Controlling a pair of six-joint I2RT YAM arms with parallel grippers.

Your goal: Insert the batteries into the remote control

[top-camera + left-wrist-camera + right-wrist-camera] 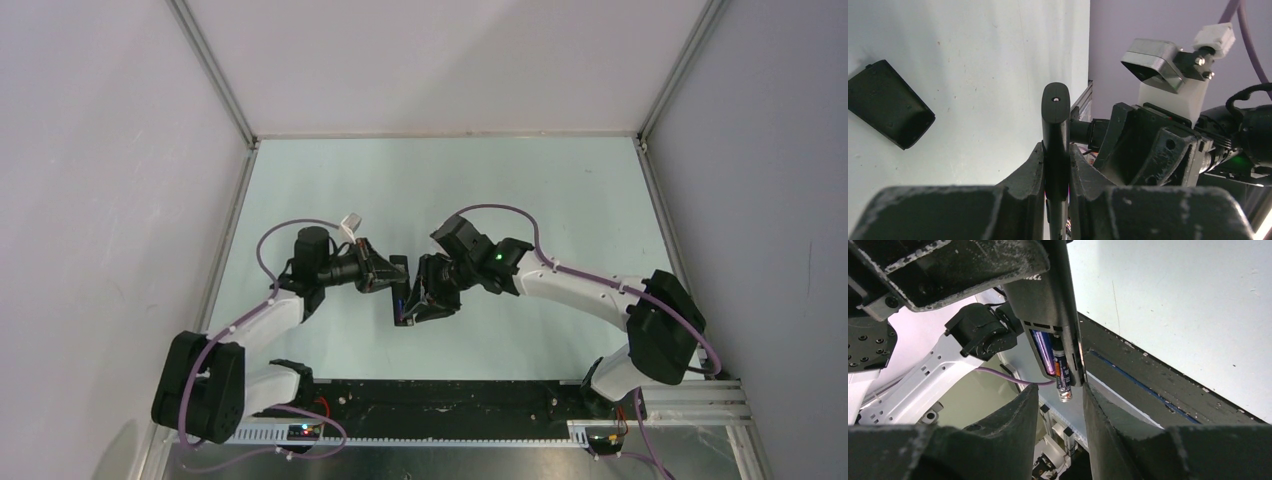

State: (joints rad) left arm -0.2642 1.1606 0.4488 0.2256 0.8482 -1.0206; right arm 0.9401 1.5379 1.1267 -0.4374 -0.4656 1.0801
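Left gripper (1055, 167) clamps the remote (1055, 115); right gripper (1060, 410) — jaws apart, empty — faces the jutting end of the dark battery (1062, 374), lying along the remote.

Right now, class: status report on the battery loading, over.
Left gripper shut on remote control. Right gripper open by dark battery, its end sticking out. Blue-purple battery seated. Cover plate lies aside.

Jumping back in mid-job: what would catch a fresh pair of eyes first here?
The left gripper clamps the remote control edge-on over mid-table. In the right wrist view its open recess holds a blue-purple battery, while a dark battery pokes out, its metallic end between the open fingers of the right gripper. A loose black cover lies on the table nearby.
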